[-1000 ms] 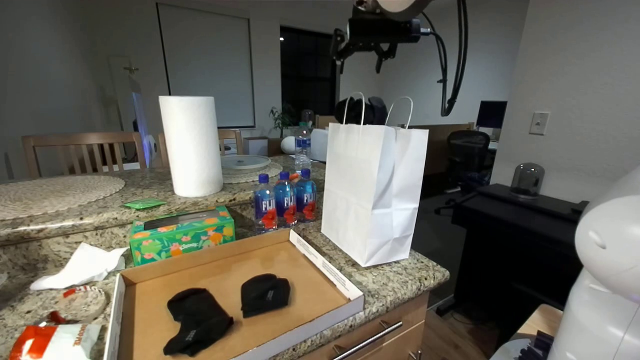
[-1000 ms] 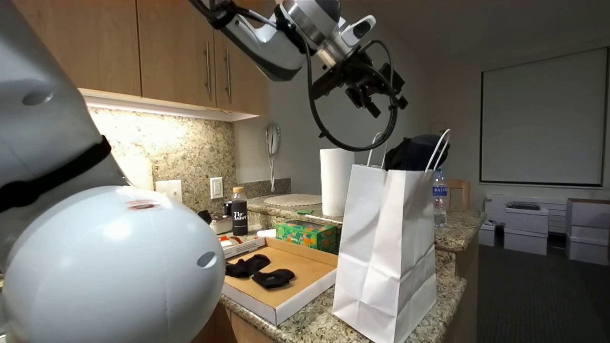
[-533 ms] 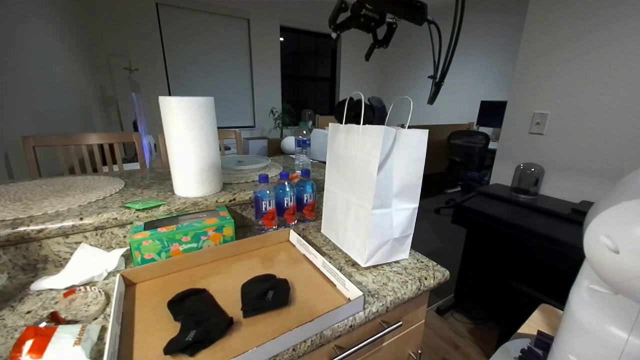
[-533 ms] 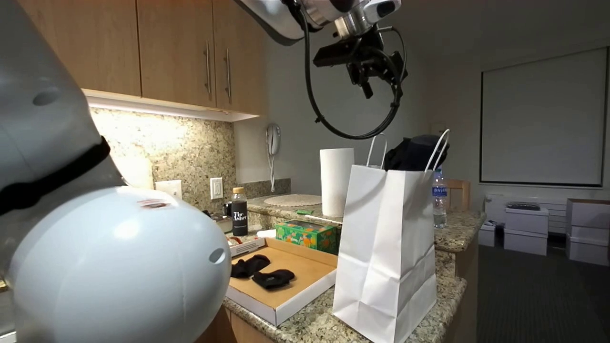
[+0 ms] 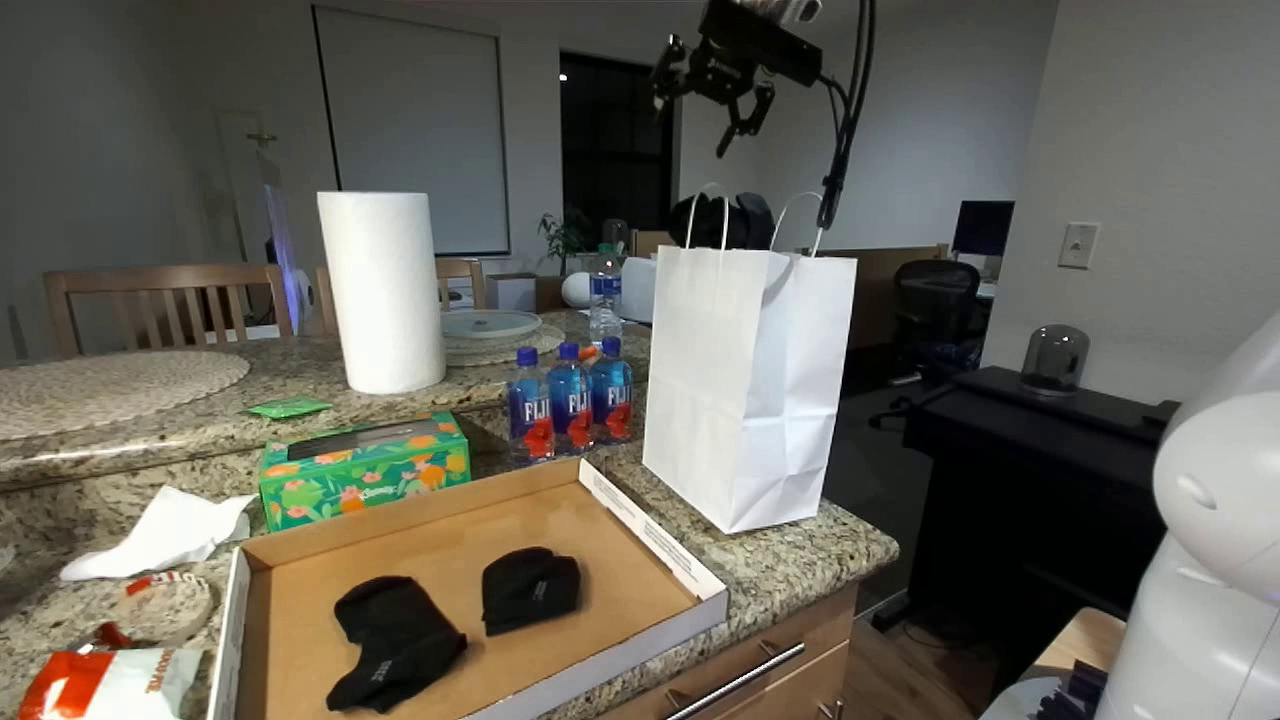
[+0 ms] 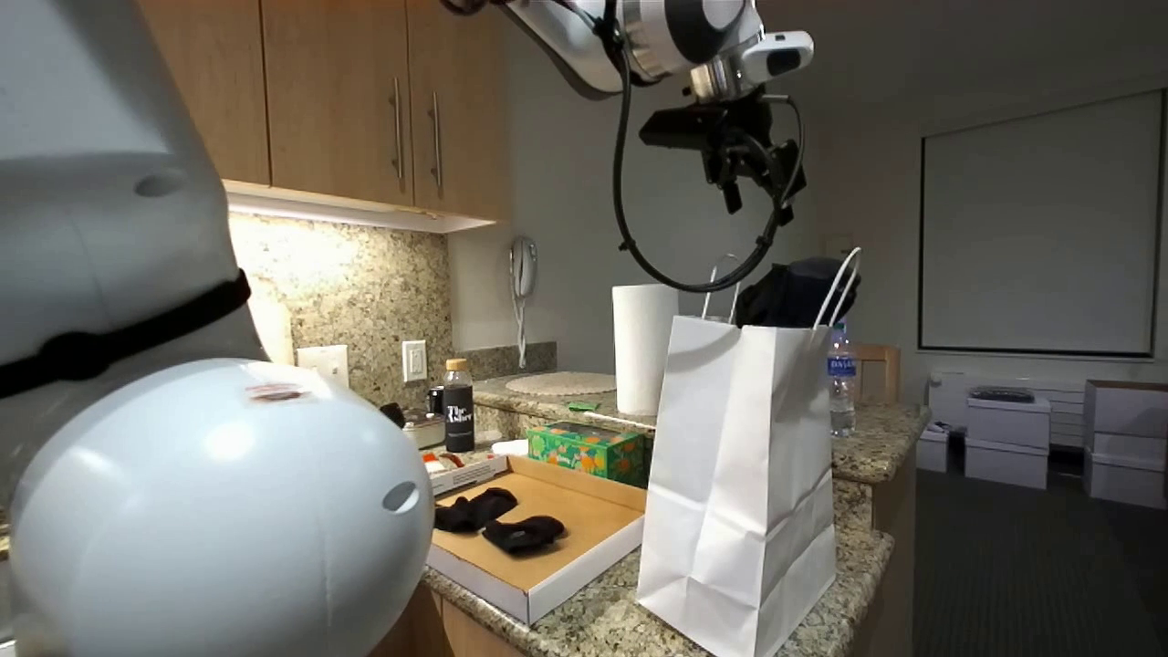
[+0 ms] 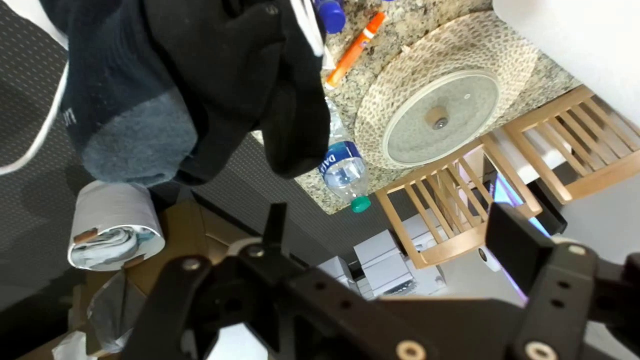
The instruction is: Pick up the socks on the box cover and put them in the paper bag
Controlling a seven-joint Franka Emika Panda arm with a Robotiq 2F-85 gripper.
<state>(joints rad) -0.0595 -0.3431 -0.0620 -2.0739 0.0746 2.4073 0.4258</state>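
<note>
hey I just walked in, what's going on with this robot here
A robot arm has the job of moving black socks from the cardboard box cover into the white paper bag. Right now its claw hangs open above the bag, holding nothing. Some dark socks show at the top of the bag, while the black ones lie in two separate spots on the cover, so the job looks unfinished.

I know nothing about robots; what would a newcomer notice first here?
Probably the tall white paper bag standing near the edge of the counter, with dark socks bulging from its top. Above it, black mechanical fingers hang spread apart, holding nothing. Beside the bag, black socks lie in a shallow box cover.
</note>
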